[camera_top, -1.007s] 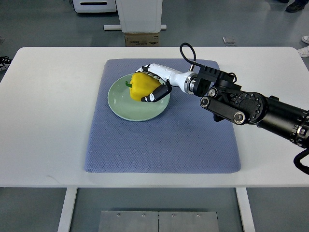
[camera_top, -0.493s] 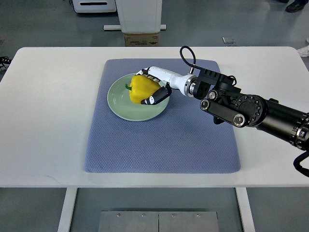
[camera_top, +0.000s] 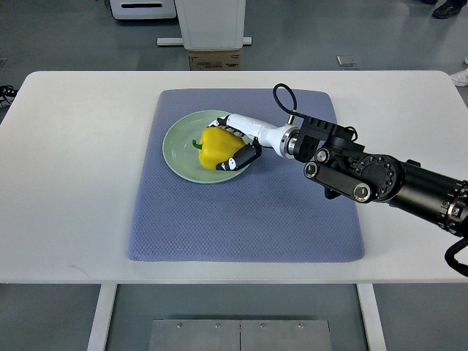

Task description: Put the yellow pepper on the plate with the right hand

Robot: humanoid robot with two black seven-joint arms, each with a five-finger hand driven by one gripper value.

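Observation:
A yellow pepper (camera_top: pixel 216 145) with a green stem lies on the pale green plate (camera_top: pixel 180 146), toward its right half. My right hand (camera_top: pixel 235 145) reaches in from the right and its white fingers with dark tips are wrapped around the pepper's right side, one fingertip (camera_top: pixel 243 157) curled under its front. The black right arm (camera_top: pixel 380 178) crosses the mat from the right edge. The left arm does not show.
The plate rests on a blue-grey mat (camera_top: pixel 248 212) in the middle of a white table (camera_top: pixel 66 183). A cardboard box (camera_top: pixel 214 60) and a white pedestal (camera_top: pixel 211 22) stand on the floor beyond the far edge.
The hand with the pepper has shifted slightly toward me and to the right over the plate, and the forearm has come nearer with it. The grip on the pepper is unchanged.

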